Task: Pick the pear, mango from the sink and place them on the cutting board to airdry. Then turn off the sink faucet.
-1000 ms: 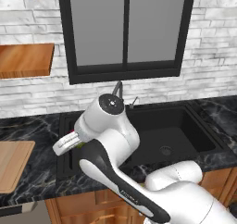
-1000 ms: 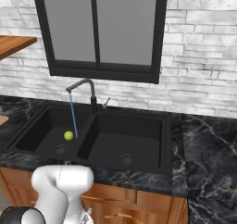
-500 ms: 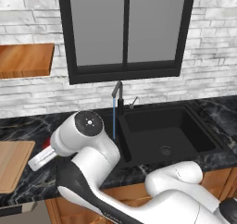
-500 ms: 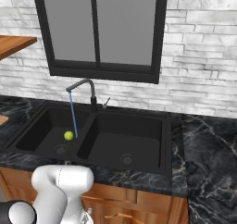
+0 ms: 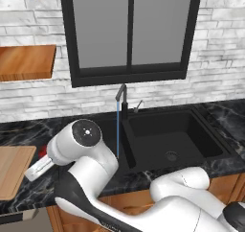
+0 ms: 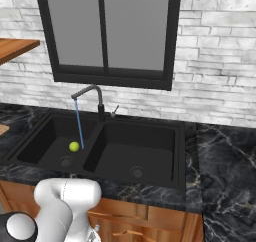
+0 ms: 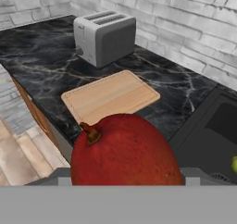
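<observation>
Two basins made up the black sink [image 6: 150, 158], which sat centre frame in the right base view, sunk in the dark marbled desk [image 6: 225, 151]. Robot arm [image 5: 91, 178] rose across the lower half of the left base view, its wrist reaching to the left edge of the sink. Cutting board [image 7: 110, 97], light wood, lay flat on the desk at mid-frame in the hand view; its corner also showed at the left edge of the left base view [image 5: 12, 171]. Grey toaster [image 7: 105, 37] stood beyond the board, upper centre of the hand view, apart from it. Sink faucet [image 6: 92, 100] stood behind the divider between the basins, spout angled over the left basin, a thin blue stream [image 6: 78, 123] falling from it. Mango [image 7: 126, 151], red, stem showing, sat at lower centre of the hand view, close before the camera and in front of the board. Jaws showed on either side of it, clamping it. Pear [image 6: 74, 146], yellow-green, lay on the left basin floor, just beside the stream and near the drain.
</observation>
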